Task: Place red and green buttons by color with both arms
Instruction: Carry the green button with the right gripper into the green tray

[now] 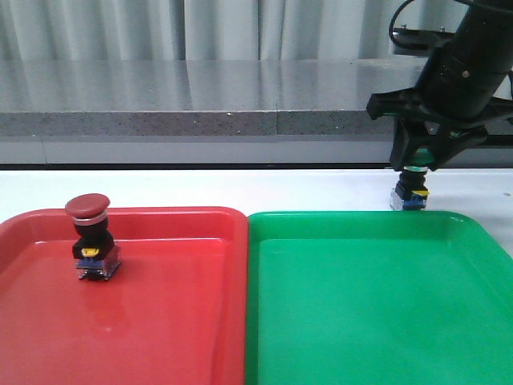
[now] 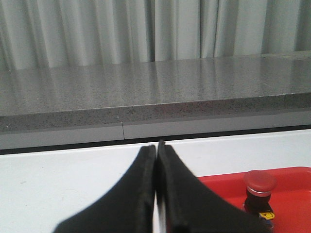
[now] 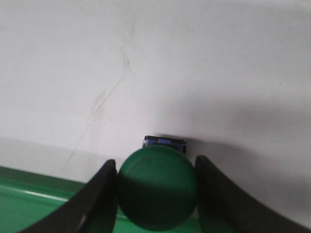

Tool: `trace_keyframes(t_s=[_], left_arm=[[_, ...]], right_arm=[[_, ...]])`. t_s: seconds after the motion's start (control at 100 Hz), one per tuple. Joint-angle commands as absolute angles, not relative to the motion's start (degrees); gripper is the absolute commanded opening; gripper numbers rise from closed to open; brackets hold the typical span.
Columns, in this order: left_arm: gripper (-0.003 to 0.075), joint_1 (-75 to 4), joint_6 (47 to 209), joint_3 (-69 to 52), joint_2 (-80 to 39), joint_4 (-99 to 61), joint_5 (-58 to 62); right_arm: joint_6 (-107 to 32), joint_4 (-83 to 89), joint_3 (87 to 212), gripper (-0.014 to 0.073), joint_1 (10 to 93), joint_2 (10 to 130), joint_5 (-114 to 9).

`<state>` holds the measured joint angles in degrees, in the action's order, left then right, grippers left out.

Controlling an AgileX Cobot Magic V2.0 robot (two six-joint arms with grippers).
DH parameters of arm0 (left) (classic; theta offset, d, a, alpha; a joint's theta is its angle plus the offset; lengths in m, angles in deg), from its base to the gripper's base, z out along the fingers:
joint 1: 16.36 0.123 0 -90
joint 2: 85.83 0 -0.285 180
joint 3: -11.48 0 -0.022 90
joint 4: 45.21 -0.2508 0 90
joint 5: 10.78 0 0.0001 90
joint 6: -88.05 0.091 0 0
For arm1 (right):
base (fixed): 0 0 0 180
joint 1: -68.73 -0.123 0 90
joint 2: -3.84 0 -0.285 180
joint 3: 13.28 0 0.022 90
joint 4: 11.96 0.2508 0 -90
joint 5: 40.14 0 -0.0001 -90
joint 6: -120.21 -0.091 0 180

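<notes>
The red button (image 1: 90,237) stands upright in the red tray (image 1: 176,321), near its far left. It also shows in the left wrist view (image 2: 260,187). My left gripper (image 2: 156,146) is shut and empty, held back from the red tray's (image 2: 291,194) far rim; it is out of the front view. My right gripper (image 1: 417,164) is shut on the green button (image 1: 412,192) by its cap, just behind the far rim of the green tray (image 1: 361,321). In the right wrist view the green cap (image 3: 157,187) sits between the two fingers (image 3: 102,199) of my right gripper (image 3: 155,161).
The two trays lie side by side at the table's front, touching at the middle. A white table strip (image 1: 240,188) runs behind them. A grey stone ledge (image 1: 200,96) and a curtain stand at the back.
</notes>
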<state>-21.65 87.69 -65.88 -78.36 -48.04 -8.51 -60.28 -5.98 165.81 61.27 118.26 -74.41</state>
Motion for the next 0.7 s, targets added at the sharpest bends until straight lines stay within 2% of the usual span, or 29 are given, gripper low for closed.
trace_keyframes(t_s=[0.0,0.32,0.69], left_arm=[[-0.0019,-21.5,87.4,-68.2,-80.1,-48.0,-12.9],[-0.0019,-21.5,87.4,-68.2,-80.1,-48.0,-12.9],[-0.0019,-21.5,87.4,-68.2,-80.1,-48.0,-12.9]], right_arm=[[-59.5,-5.7,169.1,0.0238,61.4,113.7,-73.9],[-61.0,-5.3,168.5,0.0238,60.0,104.5,-80.8],[-66.6,-5.3,154.3,0.0238,51.9,98.4,-73.8]])
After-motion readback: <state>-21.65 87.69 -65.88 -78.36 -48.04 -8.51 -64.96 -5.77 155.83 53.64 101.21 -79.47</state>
